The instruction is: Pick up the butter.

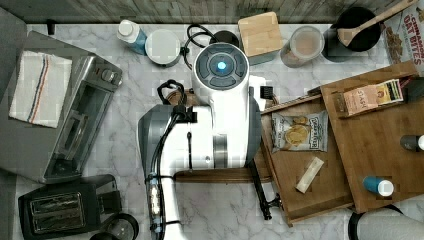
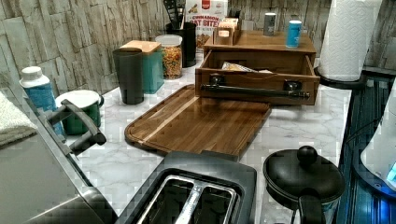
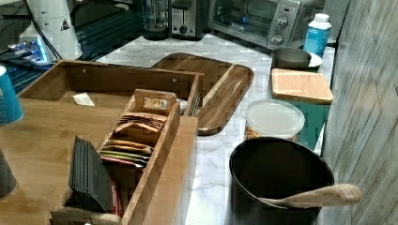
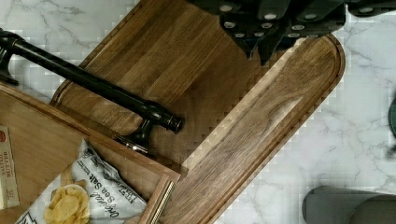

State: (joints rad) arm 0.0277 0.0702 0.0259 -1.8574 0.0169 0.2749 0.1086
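The butter (image 1: 310, 174) is a small pale cream stick lying in the open wooden drawer (image 1: 330, 197), toward the top view's lower right. In the same drawer, just beyond it, lies the silver chip bag (image 1: 299, 131). The butter (image 3: 83, 99) also rests on the drawer floor in the right view, and one end of it (image 4: 8, 168) shows in the wrist view beside the chip bag (image 4: 88, 196). My gripper (image 4: 261, 53) hangs over the wooden cutting board (image 4: 224, 107), outside the drawer and apart from the butter, with nothing held. The white arm (image 1: 220, 105) hides most of the board from above.
The drawer's black bar handle (image 4: 93, 86) juts over the board. An orange-tan tea box (image 1: 370, 97) and small bottles (image 1: 378, 186) stand on the cabinet top. A toaster oven (image 1: 55, 105), toaster (image 1: 65, 207), cups, jars and a black pot (image 1: 356, 31) ring the marble counter.
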